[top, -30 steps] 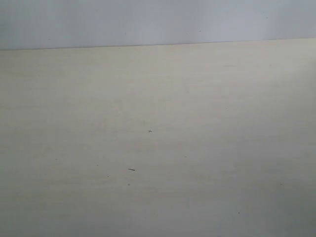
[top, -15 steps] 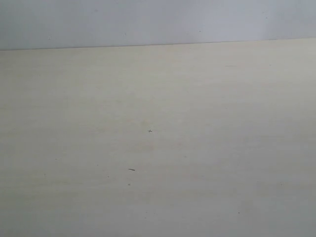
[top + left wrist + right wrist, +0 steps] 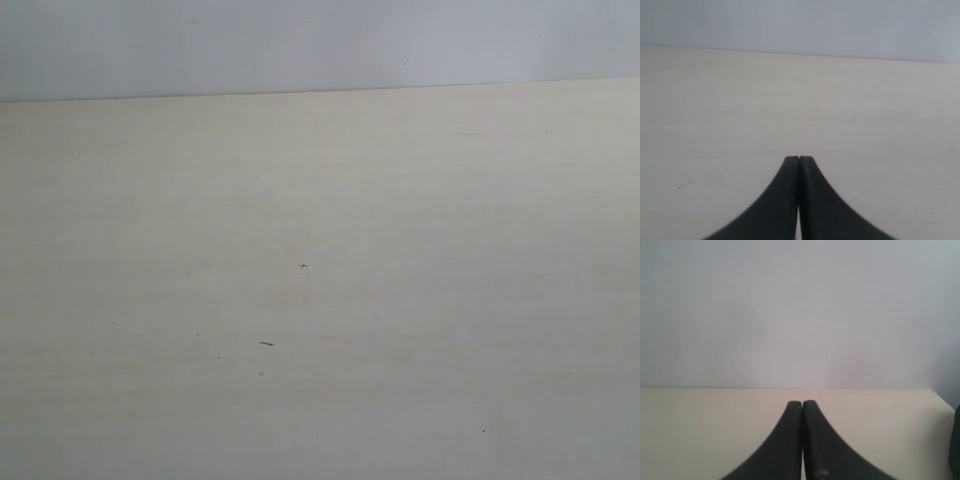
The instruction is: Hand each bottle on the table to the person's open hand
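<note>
Exterior view takes in only the table (image 3: pixel 420 250), a pale beige matte top that runs back to a grey-white wall (image 3: pixel 300 45) along its far edge. A tiny cross-shaped mark (image 3: pixel 303 265) sits near the middle of the top. A short dark dash (image 3: pixel 266 343) lies nearer the camera and slightly to the left of it, with a few fainter specks scattered around.

From my left wrist, my left gripper (image 3: pixel 799 159) is pressed fully together. Its two black fingers (image 3: pixel 780 205) meet along a thin seam all the way to the tips, and nothing is caught between them. Past the tips the beige tabletop stretches away to the wall, speckled here and there with small dark dots.

From my right wrist, my right gripper (image 3: pixel 802 403) is closed the same way, tip against tip, and it holds nothing. It points mostly at the wall, with a strip of tabletop beyond the tips. One end of the table shows there, and beside it, at the border of the picture, is a dark blurred shape (image 3: pixel 956 440) that I cannot identify.

Where the bottles and the person's open hand are, I cannot tell from any of these views.
</note>
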Action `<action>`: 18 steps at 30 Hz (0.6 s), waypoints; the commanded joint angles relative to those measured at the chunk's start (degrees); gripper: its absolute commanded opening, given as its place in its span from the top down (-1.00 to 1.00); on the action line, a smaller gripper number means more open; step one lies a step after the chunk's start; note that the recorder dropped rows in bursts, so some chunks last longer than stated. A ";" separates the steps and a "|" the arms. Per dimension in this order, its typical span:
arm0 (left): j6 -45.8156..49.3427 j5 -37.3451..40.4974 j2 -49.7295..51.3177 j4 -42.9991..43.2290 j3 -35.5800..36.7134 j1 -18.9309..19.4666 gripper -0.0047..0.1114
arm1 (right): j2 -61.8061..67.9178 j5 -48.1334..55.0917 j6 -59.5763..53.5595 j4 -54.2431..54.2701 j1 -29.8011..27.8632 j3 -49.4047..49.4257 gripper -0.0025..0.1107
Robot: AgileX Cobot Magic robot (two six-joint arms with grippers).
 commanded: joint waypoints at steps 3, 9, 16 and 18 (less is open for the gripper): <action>-0.08 -0.27 -0.35 -0.02 0.21 -0.27 0.88 | -0.30 -2.62 13.00 -9.04 -0.33 7.80 0.96; -0.08 -0.27 -0.35 -0.02 0.21 -0.27 0.88 | -0.30 -2.64 12.55 -9.86 -0.33 12.47 0.96; -0.08 -0.27 -0.35 -0.02 0.21 -0.27 0.88 | -0.30 -1.73 13.08 -9.43 -0.33 12.47 0.96; -0.08 -0.27 -0.35 -0.02 0.21 -0.27 0.88 | -0.30 -1.73 13.08 -9.43 -0.33 12.47 0.96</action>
